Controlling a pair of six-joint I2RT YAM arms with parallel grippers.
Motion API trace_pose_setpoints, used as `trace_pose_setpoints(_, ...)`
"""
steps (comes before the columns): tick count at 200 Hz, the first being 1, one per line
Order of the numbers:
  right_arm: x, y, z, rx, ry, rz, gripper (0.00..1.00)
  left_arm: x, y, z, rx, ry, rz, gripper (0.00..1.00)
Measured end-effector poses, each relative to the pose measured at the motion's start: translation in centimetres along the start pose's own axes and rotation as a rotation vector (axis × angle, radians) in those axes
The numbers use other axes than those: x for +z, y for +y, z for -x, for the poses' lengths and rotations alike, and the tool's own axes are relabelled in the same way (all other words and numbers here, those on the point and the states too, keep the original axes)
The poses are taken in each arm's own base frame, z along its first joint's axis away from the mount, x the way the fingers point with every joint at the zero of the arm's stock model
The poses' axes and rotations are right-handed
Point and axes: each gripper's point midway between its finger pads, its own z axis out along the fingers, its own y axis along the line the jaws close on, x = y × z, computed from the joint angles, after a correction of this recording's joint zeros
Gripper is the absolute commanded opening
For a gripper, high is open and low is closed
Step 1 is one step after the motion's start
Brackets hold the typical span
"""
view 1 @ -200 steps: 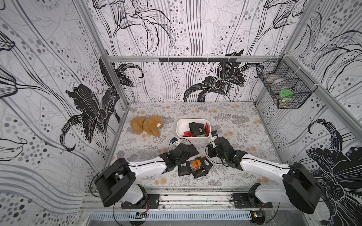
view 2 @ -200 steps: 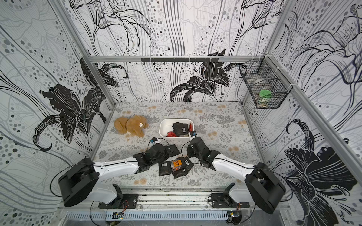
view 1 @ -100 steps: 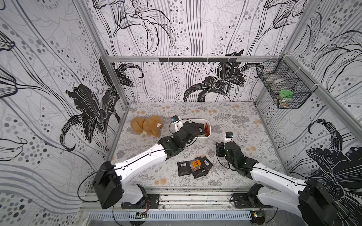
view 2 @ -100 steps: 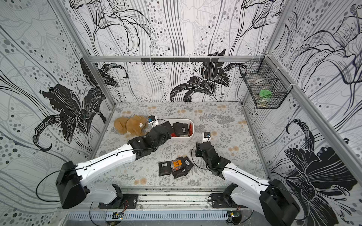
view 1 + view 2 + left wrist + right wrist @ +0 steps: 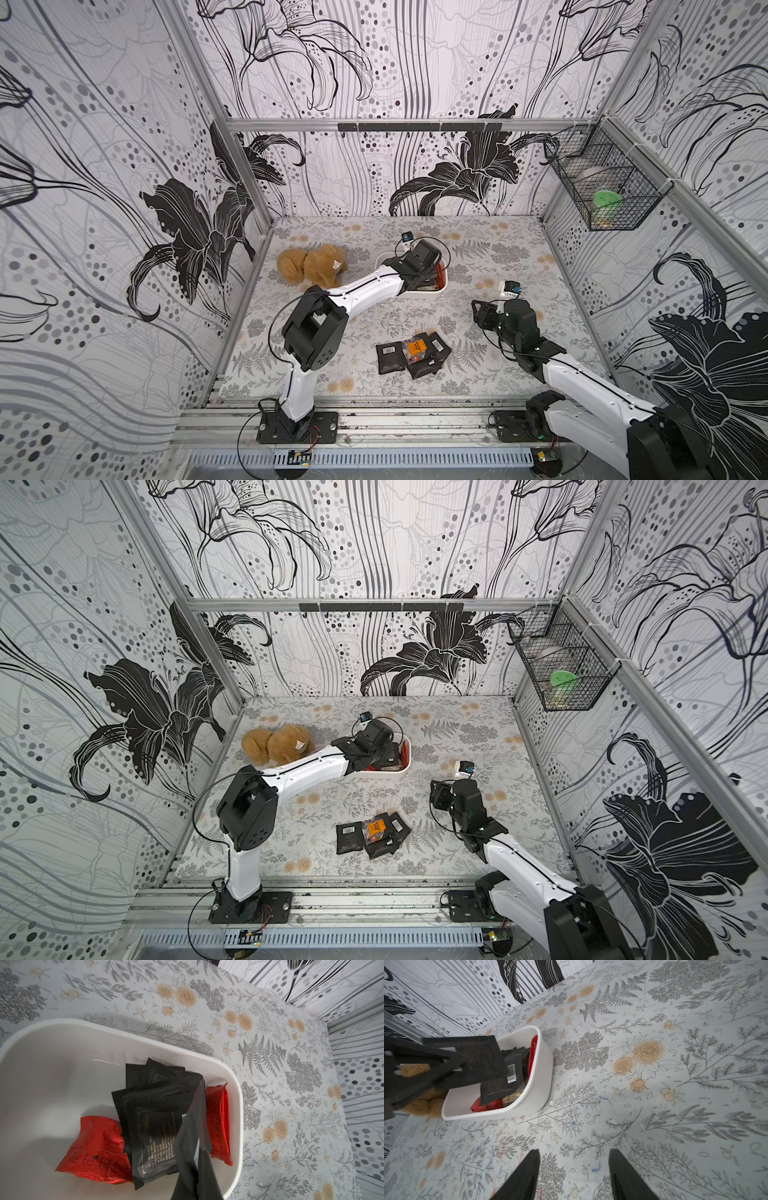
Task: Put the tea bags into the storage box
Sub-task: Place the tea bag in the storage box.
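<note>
Over the far middle of the table (image 5: 498, 257), my left gripper (image 5: 448, 1064) hangs above the white storage box (image 5: 234, 1084). It is pinched closed on the edge of one black sachet (image 5: 477, 1055), which dangles flat over the opening. Inside the box lie several more black sachets (image 5: 158, 1118), stacked loosely, with two crinkled red sachets (image 5: 97, 1147) flanking them; a good part of the box floor is bare. Nearer to me, a small pile of tea bags (image 5: 411, 353) waits on the table: a few black ones overlapping, with an orange one on top. My right gripper (image 5: 574, 1174) is spread wide and empty above bare table, off to the side of both box and pile. I judge these sachets light, thin and floppy, with slick foil faces. A pinch on a sealed edge or a raised corner should hold best, and flat ones may slide. A brown plush toy (image 5: 311, 266) sits near the box. A black wire basket (image 5: 602, 195) on the side wall holds a green-topped item I cannot identify.
</note>
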Motion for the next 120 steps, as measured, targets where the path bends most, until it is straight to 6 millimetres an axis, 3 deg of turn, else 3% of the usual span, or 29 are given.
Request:
trace_pose_setpoints(41, 0.0, 0.6, 0.0, -0.007, 0.005, 0.030, 0.61, 1.6, 1.7, 0.4, -0.016, 0.033, 0.016, 0.47)
trace_pose_setpoints(70, 0.0, 0.7, 0.0, -0.014, 0.006, 0.037, 0.60, 1.6, 4.7, 0.9, -0.081, 0.032, 0.036, 0.60)
trace_pose_setpoints(93, 0.1, 0.7, -0.3, -0.030, 0.017, 0.040, 0.60, -0.2, 7.3, 0.9, -0.114, 0.024, 0.061, 0.65)
trace_pose_setpoints(120, 0.3, 1.1, -0.5, -0.038, 0.030, 0.066, 0.59, -4.0, 7.7, 2.0, -0.140, -0.026, 0.014, 0.69)
